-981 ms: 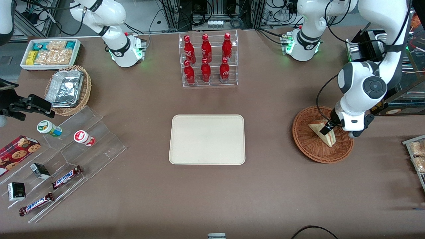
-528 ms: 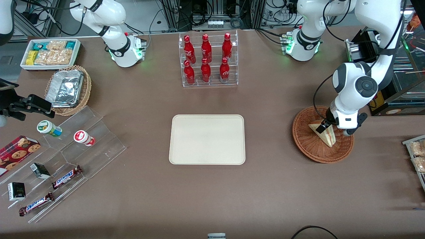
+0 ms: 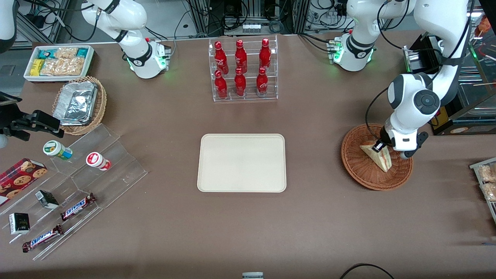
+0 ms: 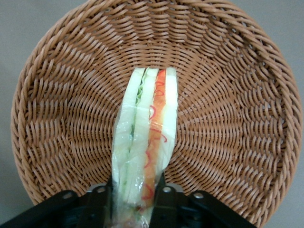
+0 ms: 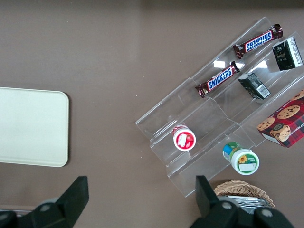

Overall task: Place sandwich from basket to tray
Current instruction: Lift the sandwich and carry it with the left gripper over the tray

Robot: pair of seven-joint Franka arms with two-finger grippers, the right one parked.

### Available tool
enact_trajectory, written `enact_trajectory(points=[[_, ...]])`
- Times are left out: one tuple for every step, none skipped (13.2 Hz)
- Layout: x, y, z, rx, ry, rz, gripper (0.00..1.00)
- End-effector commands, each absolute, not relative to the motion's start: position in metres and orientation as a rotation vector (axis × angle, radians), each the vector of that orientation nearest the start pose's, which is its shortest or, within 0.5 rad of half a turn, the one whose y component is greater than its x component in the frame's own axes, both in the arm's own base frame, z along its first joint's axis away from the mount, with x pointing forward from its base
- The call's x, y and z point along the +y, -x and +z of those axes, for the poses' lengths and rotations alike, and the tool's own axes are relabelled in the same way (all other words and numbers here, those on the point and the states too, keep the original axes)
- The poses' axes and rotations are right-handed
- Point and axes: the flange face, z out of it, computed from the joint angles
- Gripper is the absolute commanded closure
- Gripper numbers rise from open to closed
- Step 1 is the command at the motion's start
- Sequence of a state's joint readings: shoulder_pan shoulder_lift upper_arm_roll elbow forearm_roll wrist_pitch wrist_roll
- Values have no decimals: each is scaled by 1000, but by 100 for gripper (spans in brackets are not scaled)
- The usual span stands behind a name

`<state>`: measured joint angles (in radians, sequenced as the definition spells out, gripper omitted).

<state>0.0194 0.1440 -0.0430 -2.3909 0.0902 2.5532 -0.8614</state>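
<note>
The sandwich [image 3: 379, 158] is a plastic-wrapped white-bread wedge with a red-orange and green filling stripe, standing on edge in the reddish-brown wicker basket [image 3: 360, 170]. In the left wrist view the sandwich [image 4: 145, 142] runs from between the black fingers [image 4: 168, 202] out over the basket's weave [image 4: 237, 118]. My left gripper [image 3: 378, 147] is down in the basket and shut on the end of the sandwich farther from the front camera. The cream tray [image 3: 241, 162] lies flat at the table's middle, toward the parked arm from the basket; its corner shows in the right wrist view as tray [image 5: 31, 126].
A clear rack of red bottles [image 3: 242, 69] stands farther from the front camera than the tray. A clear stepped display with snack bars and cups [image 3: 73, 182], a tan basket of foil containers [image 3: 79, 104] and a white snack bin [image 3: 58, 62] lie toward the parked arm's end.
The left arm shifted slightly toward the parked arm over the basket and its gripper settled onto the sandwich's end. The sandwich stays in the basket.
</note>
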Motion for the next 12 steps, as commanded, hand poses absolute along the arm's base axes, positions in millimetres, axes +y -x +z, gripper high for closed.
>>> enact_trajectory(points=[[-15,-518,315,-1111,2853,-75,100],[-20,-529,345,-1067,2824,-41,100],[-35,-540,380,-1023,2802,14,100],[-57,-549,416,-981,2800,35,100],[-75,-556,448,-962,2815,25,100],[-99,-557,471,-927,2841,8,100],[-131,-553,487,-870,2887,12,100],[-159,-547,498,-806,2911,13,100],[-194,-537,502,-719,2937,4,100],[-229,-526,504,-625,2965,-14,100],[-256,-518,507,-556,2990,-35,100],[-282,-515,508,-500,3019,-63,100]])
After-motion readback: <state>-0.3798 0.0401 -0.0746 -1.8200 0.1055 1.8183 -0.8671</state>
